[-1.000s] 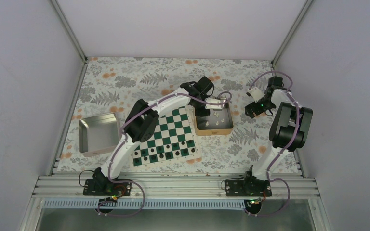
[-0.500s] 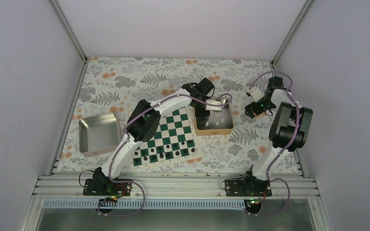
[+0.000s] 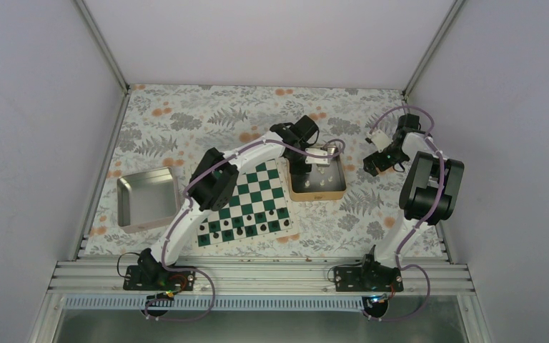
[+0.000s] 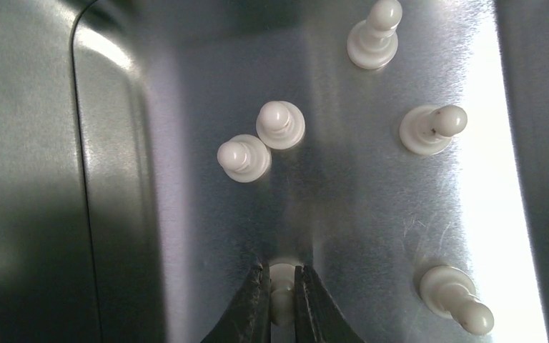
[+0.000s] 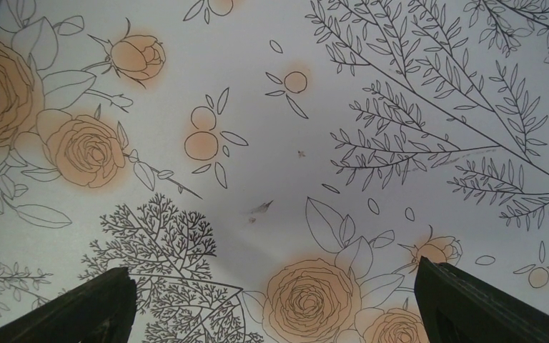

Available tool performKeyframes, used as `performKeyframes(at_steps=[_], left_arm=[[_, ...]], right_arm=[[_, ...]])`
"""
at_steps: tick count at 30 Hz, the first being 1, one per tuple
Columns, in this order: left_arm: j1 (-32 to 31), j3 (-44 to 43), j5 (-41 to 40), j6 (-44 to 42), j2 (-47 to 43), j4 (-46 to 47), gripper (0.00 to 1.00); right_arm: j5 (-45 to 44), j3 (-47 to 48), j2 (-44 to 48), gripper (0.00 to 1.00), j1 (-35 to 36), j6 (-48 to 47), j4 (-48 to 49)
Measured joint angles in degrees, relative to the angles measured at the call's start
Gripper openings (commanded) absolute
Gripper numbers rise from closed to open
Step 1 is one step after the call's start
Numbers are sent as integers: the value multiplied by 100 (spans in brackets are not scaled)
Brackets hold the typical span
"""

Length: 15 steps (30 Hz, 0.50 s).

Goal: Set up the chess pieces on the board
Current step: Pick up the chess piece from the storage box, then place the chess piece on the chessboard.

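Cream pawn (image 4: pixel 282 289) sat pinched in the left gripper's (image 4: pixel 282 271) narrowed jaws on the tin (image 4: pixel 36 179) floor, right of the counter's middle, seemingly ready for carrying to the board (image 3: pixel 246 204) by the near edge. Other chess pieces (image 4: pixel 280 125) stood loose nearby. The right gripper (image 5: pixel 275 286) hung wide open, idle.

A counter (image 3: pixel 186 121) sits inside a plain booth. It is covered by a pale cloth printed with orange roses (image 5: pixel 86 146) and grey line-drawn ferns (image 5: pixel 164 243). Three smooth, pale lilac-grey panels enclose it: a left wall (image 3: pixel 36 143), a back wall (image 3: pixel 271 36) and a right wall (image 3: pixel 515 143). Slim aluminium posts (image 3: pixel 104 46) rise at the far corners. Ribbed aluminium rails (image 3: pixel 257 275) line the near edge. The light is soft and even.
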<state>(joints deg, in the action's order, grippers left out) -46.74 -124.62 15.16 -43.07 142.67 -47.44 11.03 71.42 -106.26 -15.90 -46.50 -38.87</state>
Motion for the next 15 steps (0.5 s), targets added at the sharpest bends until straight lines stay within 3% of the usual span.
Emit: performKeyframes(at_steps=[7,15], left_arm=[[-37,251,-160,7,-446,-155,3],[103,2208,-667,76,-2885,125,4]], right_arm=[[0,0,0,100,-7,-2,0],[-2,0,0,100,-37,-2,-9]])
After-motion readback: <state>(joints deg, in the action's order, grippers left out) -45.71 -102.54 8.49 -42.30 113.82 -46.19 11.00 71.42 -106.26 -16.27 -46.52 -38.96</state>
